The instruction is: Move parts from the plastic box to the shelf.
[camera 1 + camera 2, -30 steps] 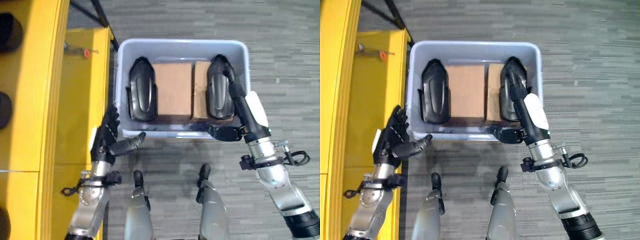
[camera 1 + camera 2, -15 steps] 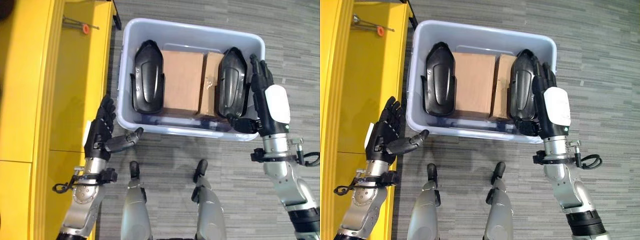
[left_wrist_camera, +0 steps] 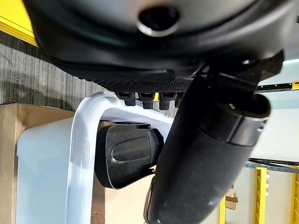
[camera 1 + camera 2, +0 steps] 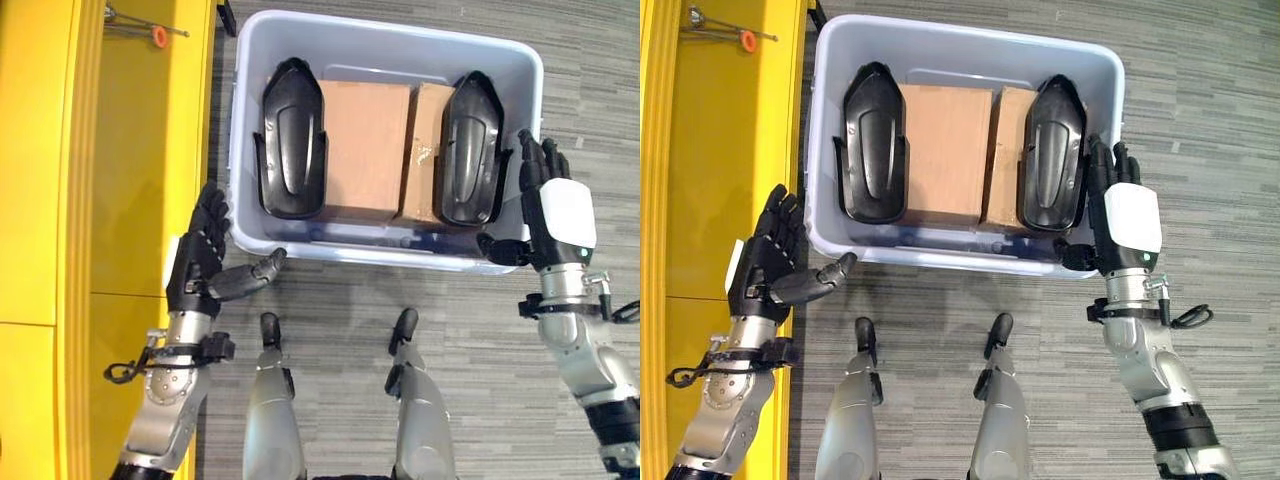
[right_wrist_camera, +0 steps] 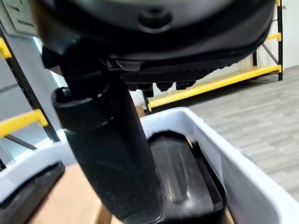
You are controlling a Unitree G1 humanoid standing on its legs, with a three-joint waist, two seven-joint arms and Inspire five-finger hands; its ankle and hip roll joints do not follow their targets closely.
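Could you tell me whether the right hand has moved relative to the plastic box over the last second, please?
Yes. The right hand has come out from over the right black part and now is above the plastic box's right wall.

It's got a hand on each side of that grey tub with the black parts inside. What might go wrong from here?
Two risks, as guesses:
1. The left hand and right hand are open at the sides of the grey plastic box, with straight fingers. If it lifts by squeezing, the smooth walls may slip.
2. The two black moulded parts and brown cardboard boxes sit loose inside, so tilting may shift them. The yellow shelf stands close on the left and may get bumped.
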